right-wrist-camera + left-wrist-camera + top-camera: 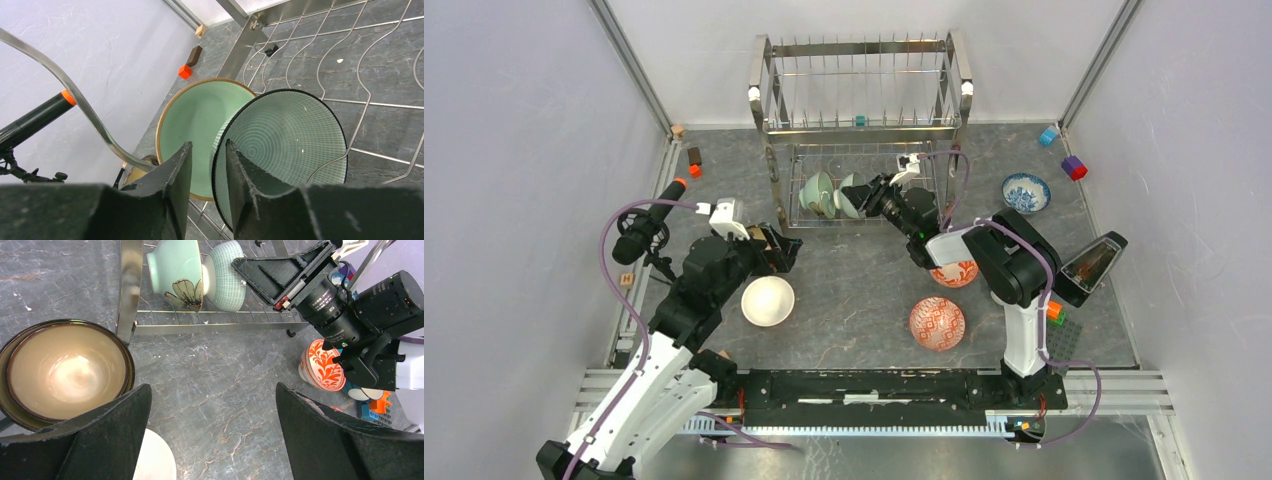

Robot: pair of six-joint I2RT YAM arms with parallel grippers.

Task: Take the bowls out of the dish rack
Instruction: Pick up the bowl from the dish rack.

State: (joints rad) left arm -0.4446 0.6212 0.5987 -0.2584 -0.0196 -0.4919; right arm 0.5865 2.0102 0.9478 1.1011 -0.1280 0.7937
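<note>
A two-tier steel dish rack stands at the far side of a grey stone-patterned table. Two pale green bowls remain in its lower tier, propped on edge between the wires: a smooth green bowl and, overlapping it, a ribbed green bowl.

The right arm reaches into that tier. The right end effector straddles the ribbed bowl's rim, one finger inside and one outside, likely because a bowl standing on edge offers only its rim to grip. The fingers are nearly together, but I cannot tell whether they are pinching yet.

The left end effector hangs wide open and holds nothing, just in front of the rack. Below it, a dark brown bowl sits upright beside a white bowl.

Also on the table are two red-orange bowls near the right arm and a blue-and-white bowl to the rack's right. Most of the unloading appears done.
</note>
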